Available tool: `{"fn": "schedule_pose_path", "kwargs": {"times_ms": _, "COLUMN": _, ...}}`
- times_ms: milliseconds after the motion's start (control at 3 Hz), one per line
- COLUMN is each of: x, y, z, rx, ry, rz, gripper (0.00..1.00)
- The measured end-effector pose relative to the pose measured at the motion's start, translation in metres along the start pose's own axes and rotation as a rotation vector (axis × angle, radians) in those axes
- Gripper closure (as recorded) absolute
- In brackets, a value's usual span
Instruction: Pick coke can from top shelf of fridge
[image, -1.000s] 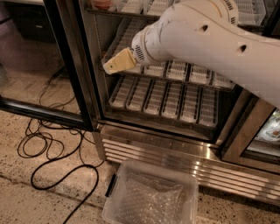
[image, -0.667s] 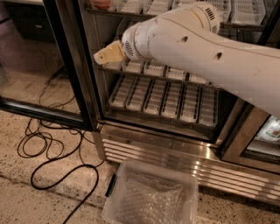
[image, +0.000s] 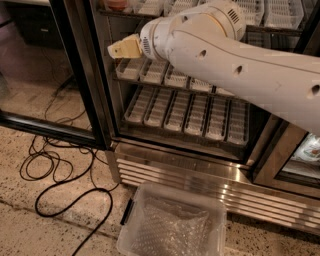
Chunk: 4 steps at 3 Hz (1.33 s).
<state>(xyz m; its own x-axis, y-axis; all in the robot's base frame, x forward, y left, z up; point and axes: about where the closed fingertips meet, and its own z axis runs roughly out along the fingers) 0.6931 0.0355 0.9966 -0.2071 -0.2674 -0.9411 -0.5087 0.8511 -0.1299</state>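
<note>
- Coke can (image: 115, 4): only a red-orange lower part shows, cut off by the upper edge.
- It sits at the left end of the top shelf (image: 280, 14) in the fridge (image: 200, 172).
- Gripper (image: 121, 49): tan, just below the can, apart from it.
- Released or clenched: cannot tell.

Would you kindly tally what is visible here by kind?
Racks of white trays in the fridge: 3
Clear plastic bin on the floor: 1
Gripper, before the middle rack's left end: 1
Red-orange item at the top edge: 1
Total: 6
</note>
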Motion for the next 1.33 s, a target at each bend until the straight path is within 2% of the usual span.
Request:
{"fn": "schedule_pose_path", "kwargs": {"times_ms": 667, "x": -0.036, "y": -0.009, "z": 0.028, "rx": 0.009, "ry": -0.118, "rz": 0.041, "gripper": 0.00}}
{"fn": "schedule_pose_path", "kwargs": {"times_ms": 1000, "x": -0.054, "y": -0.006, "z": 0.041, "rx": 0.003, "ry": -0.163, "rz": 0.052, "gripper": 0.00}}
{"fn": "schedule_pose_path", "kwargs": {"times_ms": 1333, "x": -0.056, "y": -0.006, "z": 0.041, "rx": 0.005, "ry": -0.167, "rz": 0.053, "gripper": 0.00}}
